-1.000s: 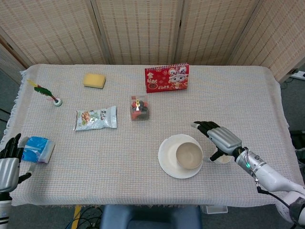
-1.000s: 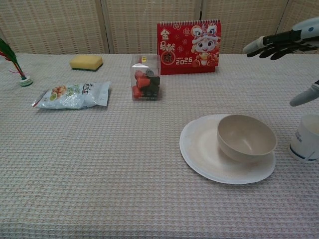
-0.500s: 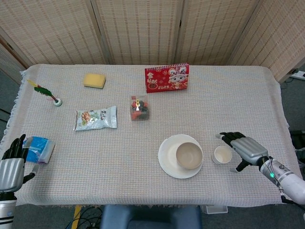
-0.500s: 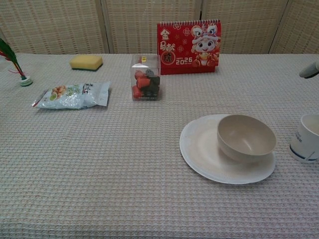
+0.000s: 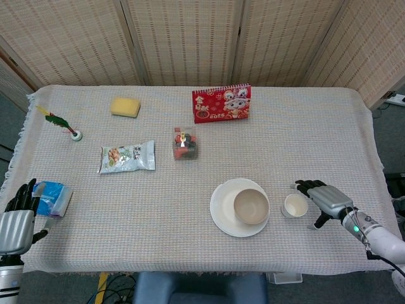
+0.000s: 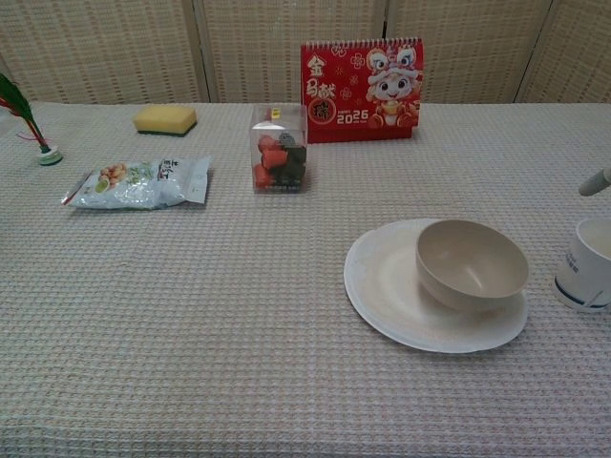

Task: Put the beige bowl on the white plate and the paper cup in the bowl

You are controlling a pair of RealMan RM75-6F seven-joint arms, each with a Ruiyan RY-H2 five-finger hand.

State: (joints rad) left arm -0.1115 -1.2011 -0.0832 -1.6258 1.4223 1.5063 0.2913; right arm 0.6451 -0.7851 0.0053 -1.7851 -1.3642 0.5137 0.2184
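Observation:
The beige bowl [image 5: 251,206] [image 6: 472,264] sits upright on the right part of the white plate [image 5: 223,209] [image 6: 393,287]. The white paper cup [image 5: 295,205] [image 6: 587,263] stands upright on the cloth just right of the plate. My right hand [image 5: 325,200] hovers right beside the cup, fingers spread and holding nothing; in the chest view only a fingertip [image 6: 595,182] shows at the right edge. My left hand [image 5: 15,223] hovers open over the table's front left corner, far from the plate.
A blue packet [image 5: 50,197] lies beside my left hand. Further back are a snack bag [image 5: 127,157], a clear box of red items [image 5: 185,143], a red calendar [image 5: 221,103], a yellow sponge [image 5: 125,106] and a feathered shuttlecock [image 5: 63,123].
My right hand has drawn back from over the cup to its right side and sunk toward the table edge, leaving the cup standing. The left hand has barely shifted.

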